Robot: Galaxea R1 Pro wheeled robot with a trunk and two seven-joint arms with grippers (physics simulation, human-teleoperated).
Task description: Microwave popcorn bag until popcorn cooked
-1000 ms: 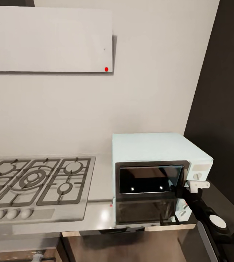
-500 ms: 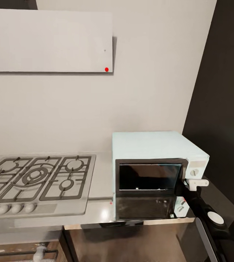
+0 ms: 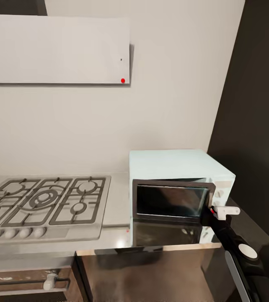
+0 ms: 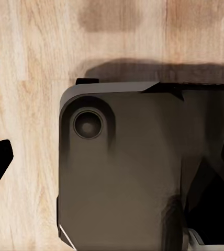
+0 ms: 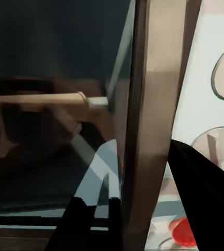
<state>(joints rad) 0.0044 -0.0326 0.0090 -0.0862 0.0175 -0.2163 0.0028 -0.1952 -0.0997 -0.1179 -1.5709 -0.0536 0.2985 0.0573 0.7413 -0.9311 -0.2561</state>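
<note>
Grey countertop (image 3: 113, 209) — gas hob (image 3: 46, 203), mint microwave (image 3: 172, 167), right claw (image 3: 212, 214) straddling door edge — grip unclear

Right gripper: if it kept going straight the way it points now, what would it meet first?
Most likely the microwave: the right gripper sits at the right-hand frame of the dark glass door, one finger either side. Depth is hard to judge here.
</note>
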